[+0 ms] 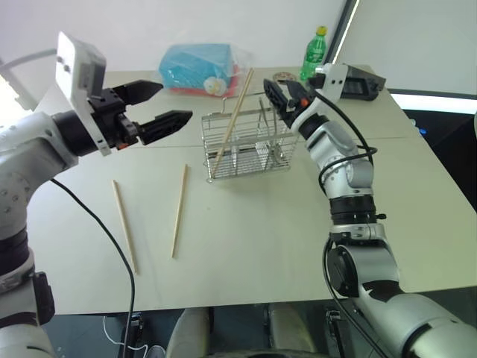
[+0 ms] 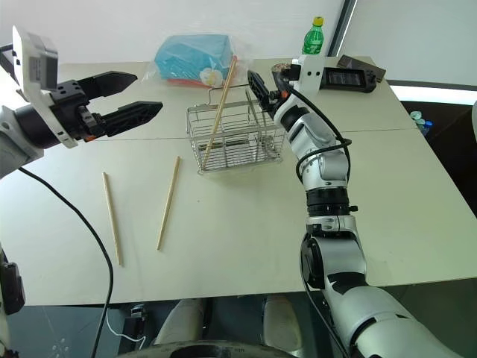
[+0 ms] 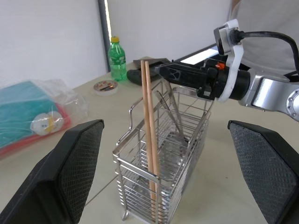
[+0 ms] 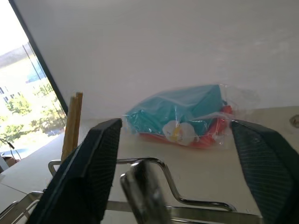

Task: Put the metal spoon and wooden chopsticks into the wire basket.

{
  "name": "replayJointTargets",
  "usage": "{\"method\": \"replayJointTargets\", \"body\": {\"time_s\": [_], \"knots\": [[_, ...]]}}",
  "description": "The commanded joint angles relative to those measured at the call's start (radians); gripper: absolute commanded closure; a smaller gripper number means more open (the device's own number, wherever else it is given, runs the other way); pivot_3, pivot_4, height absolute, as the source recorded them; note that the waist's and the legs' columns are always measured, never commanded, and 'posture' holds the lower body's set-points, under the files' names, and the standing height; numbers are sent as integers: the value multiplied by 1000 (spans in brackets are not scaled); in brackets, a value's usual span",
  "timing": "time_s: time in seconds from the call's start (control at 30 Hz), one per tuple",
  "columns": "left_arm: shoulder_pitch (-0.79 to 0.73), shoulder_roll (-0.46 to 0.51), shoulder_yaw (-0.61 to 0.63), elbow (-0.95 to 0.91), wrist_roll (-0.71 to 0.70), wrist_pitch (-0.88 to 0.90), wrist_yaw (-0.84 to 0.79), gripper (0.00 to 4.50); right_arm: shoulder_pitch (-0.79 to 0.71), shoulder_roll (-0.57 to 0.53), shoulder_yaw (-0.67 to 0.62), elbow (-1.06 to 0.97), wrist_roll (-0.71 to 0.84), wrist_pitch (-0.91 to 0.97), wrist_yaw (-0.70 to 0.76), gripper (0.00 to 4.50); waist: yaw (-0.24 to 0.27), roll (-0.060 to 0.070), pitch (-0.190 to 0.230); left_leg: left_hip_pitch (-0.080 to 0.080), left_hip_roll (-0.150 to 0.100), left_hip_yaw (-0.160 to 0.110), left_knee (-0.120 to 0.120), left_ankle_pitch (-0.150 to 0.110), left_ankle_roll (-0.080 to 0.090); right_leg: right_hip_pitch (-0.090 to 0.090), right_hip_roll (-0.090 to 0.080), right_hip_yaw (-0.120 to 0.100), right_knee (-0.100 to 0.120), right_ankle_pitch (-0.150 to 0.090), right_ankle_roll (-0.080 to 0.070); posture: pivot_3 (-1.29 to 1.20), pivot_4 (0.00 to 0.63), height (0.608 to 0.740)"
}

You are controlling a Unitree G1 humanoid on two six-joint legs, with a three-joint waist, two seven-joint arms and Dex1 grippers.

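Wire basket stands mid-table with two wooden chopsticks leaning inside it and the metal spoon upright in it; two more chopsticks lie on the table left of it. Right gripper hovers over the basket's right end, jaws spread; left gripper, left of the basket, is spread and empty

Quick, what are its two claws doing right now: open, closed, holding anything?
Left claw: open, holding nothing.
Right claw: open above the wire basket, holding nothing.
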Motion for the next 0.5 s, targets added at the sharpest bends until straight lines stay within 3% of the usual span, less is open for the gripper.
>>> {"method": "replayJointTargets", "body": {"time_s": [0.03,0.23,0.5], "knots": [[-16,7,21,-21,7,-14,2,0,-4,-16,-23,-71,15,2,-6,32,0,0,0,0,0,0,0,0,0,0,0,0,0,0,0,0,150,713],[32,26,54,-21,22,-6,20,0,-52,-144,-25,-197,75,174,77,32,1,0,0,0,0,0,0,0,0,0,0,0,0,0,0,0,150,713],[249,69,238,-13,113,13,121,0,-70,-566,43,-441,261,540,485,32,1,0,0,0,2,2,-1,-1,1,-1,0,0,-2,0,0,0,150,713]]}}
